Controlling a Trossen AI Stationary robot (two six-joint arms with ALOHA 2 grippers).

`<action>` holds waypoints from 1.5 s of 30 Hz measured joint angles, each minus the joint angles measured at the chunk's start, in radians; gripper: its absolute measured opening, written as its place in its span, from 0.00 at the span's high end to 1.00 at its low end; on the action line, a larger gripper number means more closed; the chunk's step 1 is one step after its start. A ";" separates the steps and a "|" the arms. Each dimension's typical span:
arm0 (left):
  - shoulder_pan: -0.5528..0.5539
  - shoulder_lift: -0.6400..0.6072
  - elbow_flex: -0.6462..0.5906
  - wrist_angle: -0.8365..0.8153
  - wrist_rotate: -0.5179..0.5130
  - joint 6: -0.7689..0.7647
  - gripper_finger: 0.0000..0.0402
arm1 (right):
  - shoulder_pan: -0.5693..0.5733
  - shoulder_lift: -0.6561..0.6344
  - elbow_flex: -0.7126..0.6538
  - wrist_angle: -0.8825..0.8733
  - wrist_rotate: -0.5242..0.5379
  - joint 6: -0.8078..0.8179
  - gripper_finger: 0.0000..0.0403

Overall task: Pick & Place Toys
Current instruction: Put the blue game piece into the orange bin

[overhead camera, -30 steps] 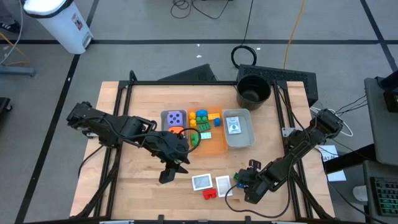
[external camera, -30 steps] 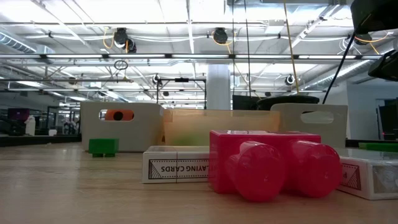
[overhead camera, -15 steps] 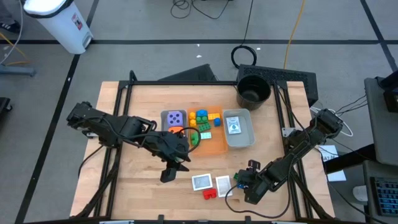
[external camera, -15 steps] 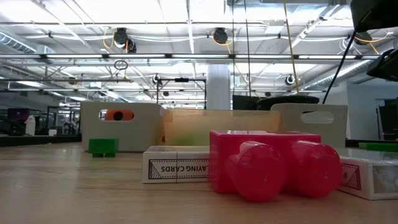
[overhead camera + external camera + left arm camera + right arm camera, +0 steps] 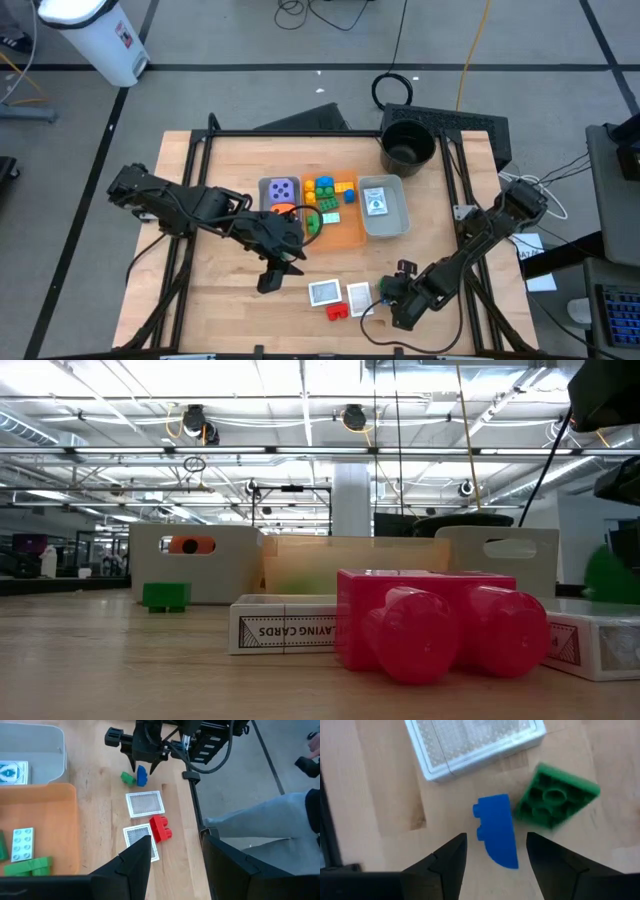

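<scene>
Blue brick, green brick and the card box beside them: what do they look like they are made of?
Blue brick: looks like moulded plastic, smooth and slightly glossy, with a side stud. Green brick: the same kind of plastic, its hollow underside with a round tube showing. Card box: probably a clear, hard plastic case, with pale glossy edges and a patterned card showing through.

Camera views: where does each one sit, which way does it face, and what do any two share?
High: overhead, straight down; both arms, orange tray.
Low: table height, level; red brick, card box.
Left wrist: past own fingers toward right gripper.
Right wrist: own fingers over blue brick, green brick.
Shared: both wrist views show those two bricks.
</scene>
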 joint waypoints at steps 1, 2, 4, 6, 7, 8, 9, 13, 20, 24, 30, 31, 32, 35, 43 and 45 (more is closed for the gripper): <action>0.000 0.000 0.000 -0.001 0.000 0.003 0.55 | -0.003 0.004 0.000 -0.001 0.002 0.000 0.51; 0.002 0.000 0.000 -0.006 0.000 0.004 0.55 | -0.004 0.007 0.000 -0.002 0.006 0.000 0.51; 0.005 0.000 0.000 -0.022 0.000 0.004 0.55 | -0.006 0.016 0.000 -0.002 0.013 0.000 0.52; 0.008 0.000 0.000 -0.030 0.000 -0.001 0.55 | -0.005 0.017 0.000 -0.003 0.023 0.003 0.54; 0.011 0.000 0.000 -0.031 0.000 0.000 0.55 | -0.005 0.016 0.000 -0.002 0.025 0.011 0.56; 0.013 0.000 0.000 -0.034 0.000 0.000 0.55 | -0.007 0.016 0.000 -0.002 0.027 0.016 0.58; 0.014 0.000 0.000 -0.036 0.000 -0.001 0.55 | -0.009 0.016 0.000 -0.002 0.027 0.016 0.60; 0.015 0.000 0.000 -0.036 0.000 0.001 0.55 | -0.012 0.016 0.000 -0.002 0.026 0.016 0.72; 0.015 0.000 0.000 -0.036 0.000 0.004 0.55 | -0.018 0.013 0.000 0.053 0.023 0.019 0.81; 0.015 0.000 0.000 -0.036 0.000 0.004 0.55 | -0.049 -0.013 0.000 0.102 0.023 0.063 0.81; 0.015 0.000 0.000 -0.036 0.000 0.014 0.55 | -0.121 -0.147 0.000 0.116 0.072 0.049 0.81; 0.015 0.000 0.000 -0.036 0.000 0.017 0.55 | -0.133 -0.177 0.000 0.122 0.093 0.046 0.81; 0.015 0.000 0.000 -0.036 0.000 0.022 0.55 | -0.145 -0.208 0.000 0.126 0.117 0.041 0.80; 0.015 0.000 0.000 -0.036 -0.008 0.026 0.55 | -0.189 -0.303 -0.001 0.193 0.166 -0.001 0.80; 0.028 0.008 0.001 0.028 -0.129 0.236 0.55 | -0.370 -0.463 0.000 0.404 0.007 -0.008 0.80; 0.040 0.012 0.001 0.048 -0.131 0.333 0.55 | -0.415 -0.465 0.000 0.470 -0.082 -0.009 0.80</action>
